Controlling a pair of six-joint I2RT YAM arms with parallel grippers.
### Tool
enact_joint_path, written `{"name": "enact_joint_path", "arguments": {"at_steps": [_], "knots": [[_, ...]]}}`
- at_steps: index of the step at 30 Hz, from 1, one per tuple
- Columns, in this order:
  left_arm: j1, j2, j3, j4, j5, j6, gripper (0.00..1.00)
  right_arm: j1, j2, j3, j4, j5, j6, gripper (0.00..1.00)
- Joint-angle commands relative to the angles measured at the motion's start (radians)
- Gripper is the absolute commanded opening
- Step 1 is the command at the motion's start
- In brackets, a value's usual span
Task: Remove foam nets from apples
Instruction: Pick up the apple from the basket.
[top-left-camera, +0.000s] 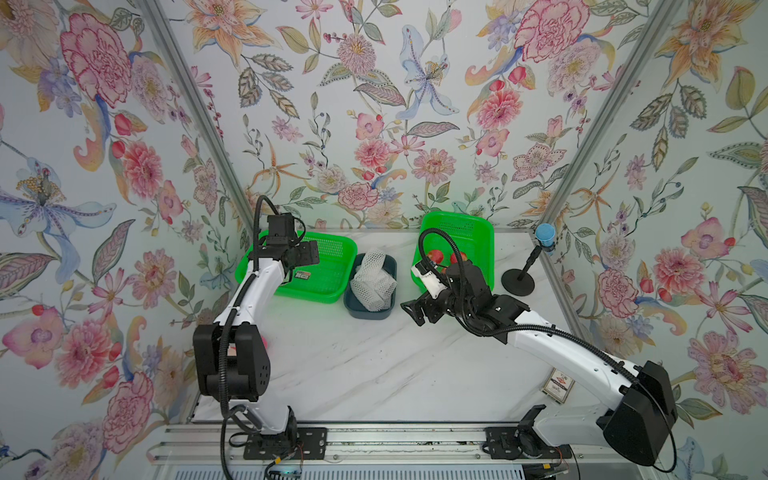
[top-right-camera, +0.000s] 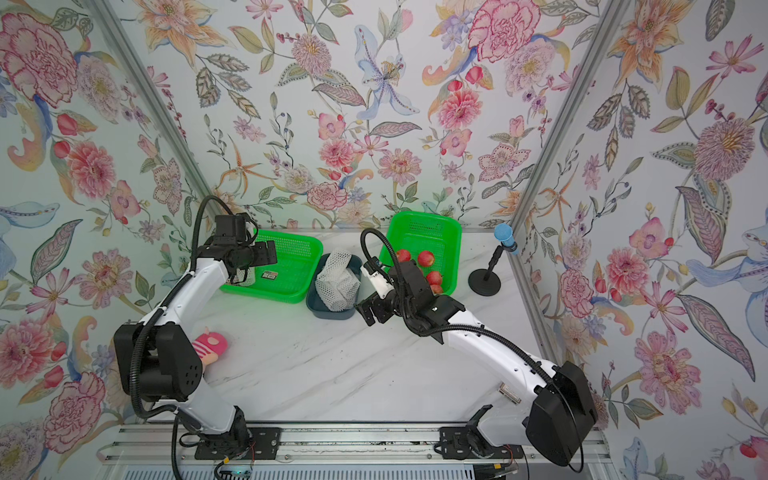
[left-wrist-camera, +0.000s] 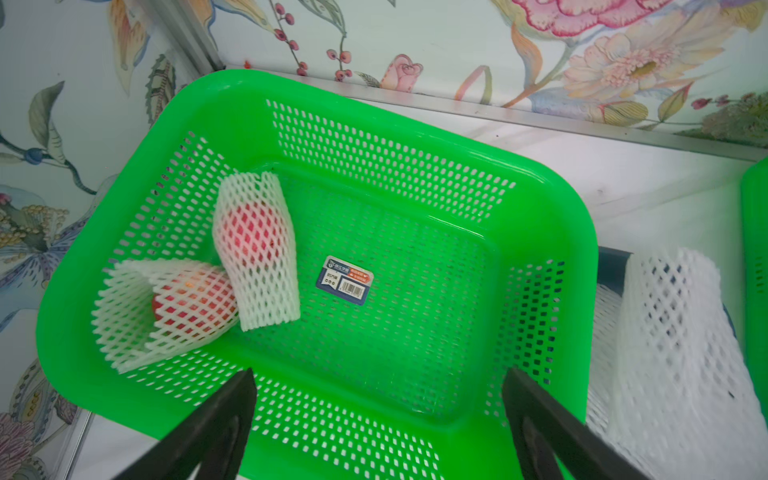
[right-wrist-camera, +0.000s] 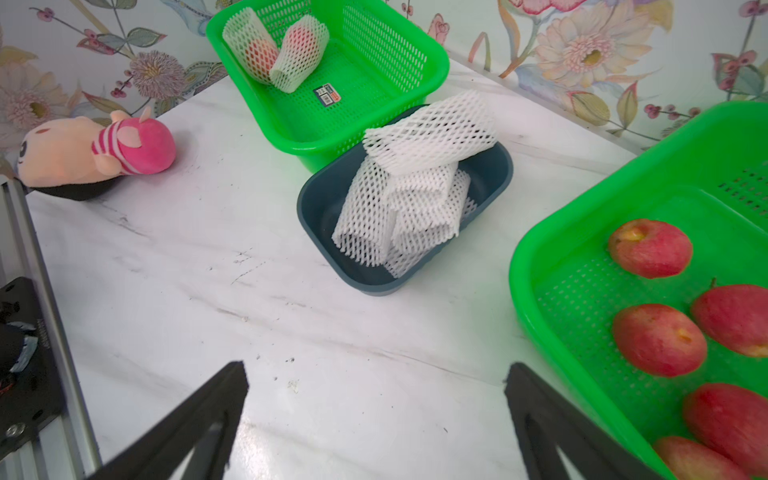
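Nets (right-wrist-camera: 415, 187) are piled empty in a bin (right-wrist-camera: 316, 199) just ahead of the right gripper (right-wrist-camera: 376, 366). That gripper is held over bare table (right-wrist-camera: 208, 270), jaws spread wide, nothing gripped. Five bare apples (right-wrist-camera: 650, 248) are seen in the right basket (right-wrist-camera: 523, 266), close beside this gripper. A plush (right-wrist-camera: 95, 149) is lying well off to its other side.

The left gripper (left-wrist-camera: 379, 374) is held above the near rim of the left basket (left-wrist-camera: 232, 83), jaws also spread wide, nothing held. Two netted apples (left-wrist-camera: 253, 245) are lying ahead of and below it, touching each other, against the basket wall. A sticker (left-wrist-camera: 344, 280) is seen on the basket floor straight ahead of this gripper. The bin is just beside it, outside the basket.
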Motion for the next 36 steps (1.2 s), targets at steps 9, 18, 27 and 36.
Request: {"name": "enact_joint_path", "arguments": {"at_steps": [9,18,27,36], "knots": [[0.129,0.209,0.088,0.171,0.027,-0.024,0.79,0.114,0.005,-0.127,0.140,0.027,0.097,0.99],[0.138,0.390,0.223,0.189,-0.004,-0.037,0.72,0.165,-0.014,-0.230,0.197,0.058,0.149,0.99],[0.137,0.487,0.253,0.225,-0.098,-0.042,0.74,0.191,-0.015,-0.265,0.214,0.078,0.159,0.99],[0.138,0.600,0.316,0.241,-0.154,-0.040,0.80,0.192,0.008,-0.238,0.214,0.088,0.163,0.99]]}}
